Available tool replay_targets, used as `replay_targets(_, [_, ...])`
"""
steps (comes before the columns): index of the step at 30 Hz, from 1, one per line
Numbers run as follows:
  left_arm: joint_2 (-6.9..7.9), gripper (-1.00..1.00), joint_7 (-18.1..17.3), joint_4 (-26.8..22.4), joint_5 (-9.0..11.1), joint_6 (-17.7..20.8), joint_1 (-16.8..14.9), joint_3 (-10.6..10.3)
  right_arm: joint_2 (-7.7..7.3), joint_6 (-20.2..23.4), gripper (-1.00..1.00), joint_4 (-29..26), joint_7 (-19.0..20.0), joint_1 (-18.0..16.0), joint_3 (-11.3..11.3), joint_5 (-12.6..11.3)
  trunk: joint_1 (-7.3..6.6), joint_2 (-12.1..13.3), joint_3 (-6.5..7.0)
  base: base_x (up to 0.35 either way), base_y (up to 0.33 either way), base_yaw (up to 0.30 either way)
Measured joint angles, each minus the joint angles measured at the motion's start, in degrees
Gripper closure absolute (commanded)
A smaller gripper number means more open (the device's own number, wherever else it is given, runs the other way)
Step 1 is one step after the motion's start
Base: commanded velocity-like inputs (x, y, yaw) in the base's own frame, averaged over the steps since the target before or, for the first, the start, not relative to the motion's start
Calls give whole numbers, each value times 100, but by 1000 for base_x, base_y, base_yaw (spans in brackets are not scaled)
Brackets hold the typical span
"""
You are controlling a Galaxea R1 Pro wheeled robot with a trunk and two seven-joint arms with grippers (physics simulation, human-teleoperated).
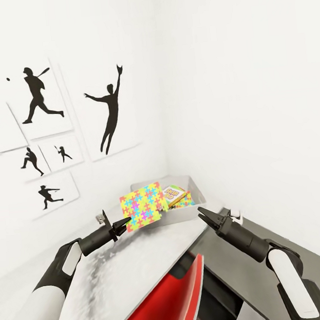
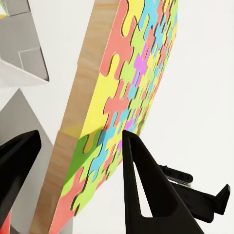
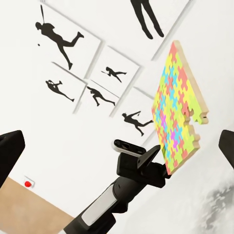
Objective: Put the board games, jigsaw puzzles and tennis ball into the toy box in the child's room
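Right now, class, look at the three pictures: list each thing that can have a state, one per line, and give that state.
Colourful wooden jigsaw puzzle board: lifted, held on edge, near the box.
Left gripper: shut on the puzzle's edge.
Right gripper: open, holding nothing.
Grey toy box: open-topped, on the table, with a colourful boxed game inside.
Red chair: tucked at the table.

White wall (image 1: 252, 97) meets second wall at corner. Six baseball-silhouette posters (image 1: 39, 98) on left wall: large batter, large leaping catcher (image 1: 107, 111), four smaller. Red chair back (image 1: 168, 301) at table edge. Small red-dot fitting (image 3: 28, 184) low on wall, identity unclear
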Motion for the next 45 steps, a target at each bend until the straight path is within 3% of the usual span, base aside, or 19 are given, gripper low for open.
replay_targets(35, [13, 100, -7, 0, 16, 4, 0, 22, -6, 24, -100, -34, -177, 0, 207, 24, 1, 0, 0, 9, -3, 0])
replay_targets(45, [92, 100, -3, 3, 19, 23, -2, 49, -9, 288, -100, -99, -1002, 0, 221, -5, 1, 0, 0, 0, 0, 0])
